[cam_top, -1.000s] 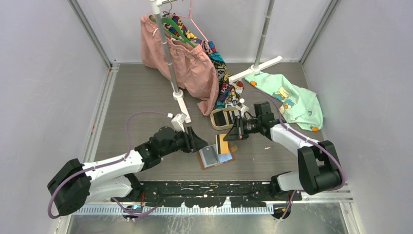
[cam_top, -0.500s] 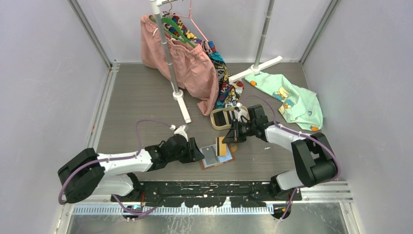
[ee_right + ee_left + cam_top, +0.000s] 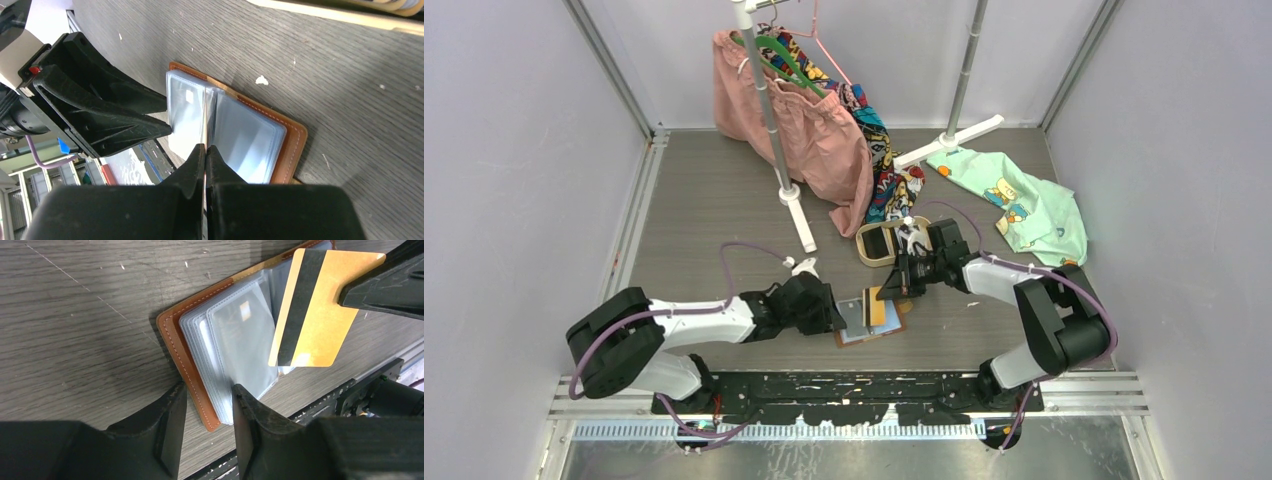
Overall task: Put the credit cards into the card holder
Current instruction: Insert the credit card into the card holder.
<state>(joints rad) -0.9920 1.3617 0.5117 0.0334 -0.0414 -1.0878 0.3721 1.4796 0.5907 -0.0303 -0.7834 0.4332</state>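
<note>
The card holder (image 3: 869,322) lies open and flat near the middle of the table's (image 3: 704,200) near edge. Its clear sleeves face up, and its long axis runs left to right, roughly along that edge, with the right end turned slightly toward the far side.

Your left gripper (image 3: 832,312) sits low at the holder's left end with its jaws apart. The left wrist view shows the tan leather corner and the stacked sleeves lying between the two fingers (image 3: 170,415). You cannot tell whether they press on it.

Just beyond, your right gripper (image 3: 894,290) is clamped tight on the yellow-orange card (image 3: 877,310), gripping it at its far end. The card's long axis crosses the holder's, in line with the fold. Its free end points at the near edge, and the dark stripe runs along its length. From the right wrist view it stands edge-on over the fold.

Farther back a beige tray (image 3: 864,252) sits just behind that gripper. A pink garment (image 3: 809,135) hangs by the far edge, and a mint-green one (image 3: 1024,205) lies toward the far right corner.
</note>
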